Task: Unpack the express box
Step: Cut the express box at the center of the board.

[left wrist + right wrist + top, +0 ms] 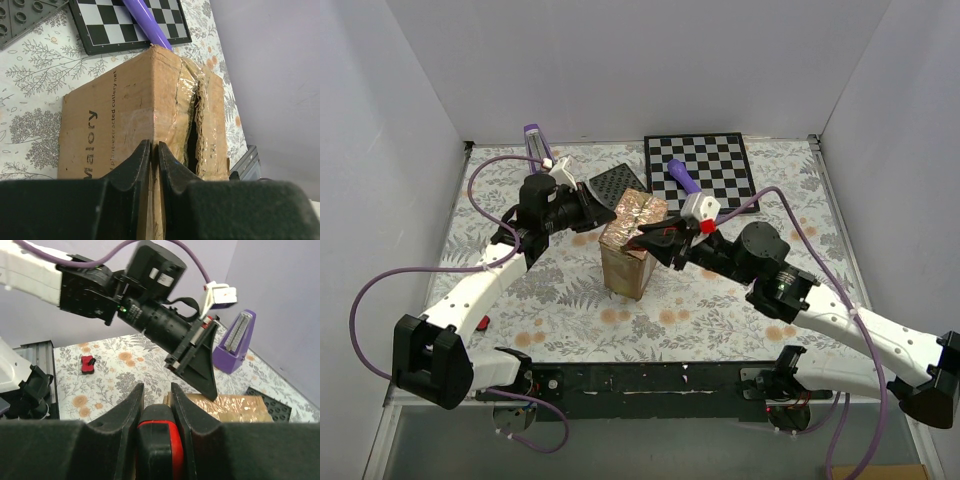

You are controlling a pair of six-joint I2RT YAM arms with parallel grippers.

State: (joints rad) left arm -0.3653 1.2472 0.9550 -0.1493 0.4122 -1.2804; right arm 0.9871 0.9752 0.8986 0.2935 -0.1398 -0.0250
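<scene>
The express box (625,262), a brown carton with glossy tape on top, stands at the table's middle. In the left wrist view the box (125,105) shows printed text on its side, and its taped top seam is split open. My left gripper (154,145) is shut, its tips resting against the box's upper edge; it also shows in the top view (603,216). My right gripper (157,390) is shut on a black-and-red cutter (159,435) and hovers over the near side of the box top (235,407); the top view shows this gripper (647,238) too.
A black-and-white chessboard (705,165) lies at the back right with a purple handle (682,177) on it. A dark studded plate (617,185) lies behind the box. A purple metronome (535,140) stands at the back left. A small red piece (483,322) lies front left.
</scene>
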